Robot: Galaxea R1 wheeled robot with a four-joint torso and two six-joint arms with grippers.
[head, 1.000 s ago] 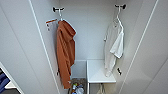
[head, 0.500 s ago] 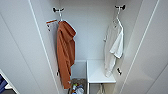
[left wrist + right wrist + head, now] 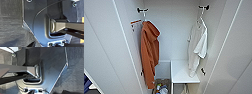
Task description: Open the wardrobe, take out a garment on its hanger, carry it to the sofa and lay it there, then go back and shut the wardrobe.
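The wardrobe stands open in the head view, its left door (image 3: 106,50) and right door (image 3: 236,50) swung wide to either side. Inside on the right, the garment (image 3: 197,47), a white short-sleeved shirt, hangs on a thin white hanger (image 3: 201,20) from a black hook (image 3: 204,7). Its hem reaches down to a white shelf (image 3: 182,71). Both wrist views look down past the robot's dark plate onto dark carpet (image 3: 11,25), (image 3: 75,75).
A long rust-orange hooded garment (image 3: 149,52) hangs from a black hook (image 3: 142,10) on the wardrobe's left side. Small coloured items (image 3: 161,88) lie at the bottom of the wardrobe. A bit of blue (image 3: 86,83) shows past the left door's lower edge.
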